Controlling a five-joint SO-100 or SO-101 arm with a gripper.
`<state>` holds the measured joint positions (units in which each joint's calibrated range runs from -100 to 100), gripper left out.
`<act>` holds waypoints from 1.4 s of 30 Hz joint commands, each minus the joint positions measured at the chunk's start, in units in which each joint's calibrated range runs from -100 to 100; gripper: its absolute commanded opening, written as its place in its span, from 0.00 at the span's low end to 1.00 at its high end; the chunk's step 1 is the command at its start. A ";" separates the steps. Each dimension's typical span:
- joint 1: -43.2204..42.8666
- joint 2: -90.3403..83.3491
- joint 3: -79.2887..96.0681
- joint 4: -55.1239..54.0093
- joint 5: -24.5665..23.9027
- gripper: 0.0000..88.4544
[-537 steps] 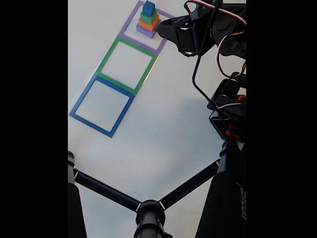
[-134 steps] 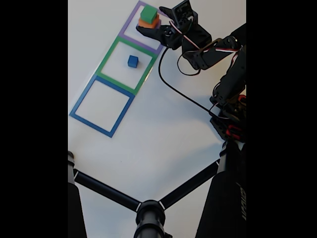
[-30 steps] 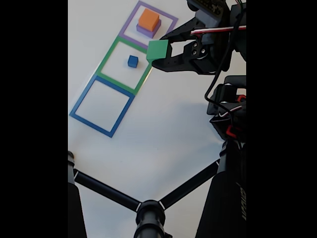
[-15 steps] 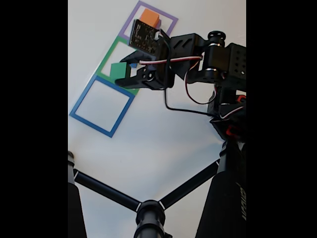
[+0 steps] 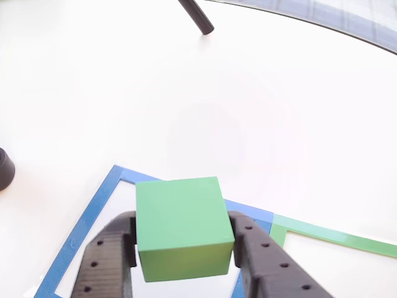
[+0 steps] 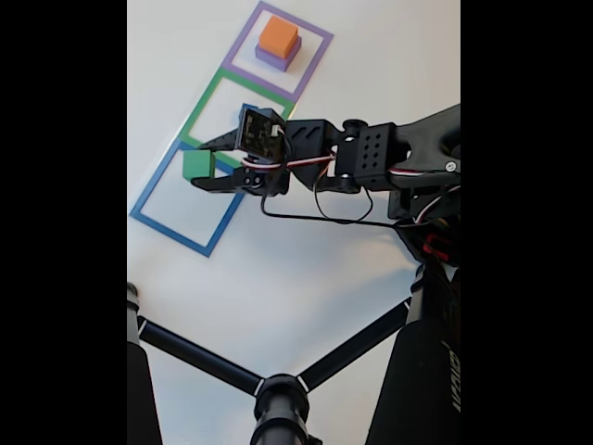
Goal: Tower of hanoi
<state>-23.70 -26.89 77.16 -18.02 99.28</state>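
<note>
fixed view: orange block (image 6: 278,35) atop purple block (image 6: 275,59), in purple frame (image 6: 320,44).
other view: green block (image 5: 183,228) fills the jaw gap.
gripper (image 6: 197,163): clenched on green block, over blue frame (image 6: 176,229).

The white table (image 6: 306,269) carries three taped square outlines in a row: a purple square (image 6: 320,51), a green square (image 6: 206,100) and a blue square (image 6: 176,236). A purple block (image 6: 274,60) rests inside the purple square with an orange block (image 6: 278,37) on it. Black tripod legs (image 6: 199,357) rest near the lower edge in the fixed view.
</note>
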 commanded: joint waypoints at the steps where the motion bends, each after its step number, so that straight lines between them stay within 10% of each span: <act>1: -1.52 8.04 0.93 -12.83 0.72 0.05; 15: -2.76 39.28 -4.79 -38.18 0.72 0.05; 42: -3.15 49.46 -10.07 -44.09 0.72 0.27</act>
<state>-26.62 25.62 67.24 -61.23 99.28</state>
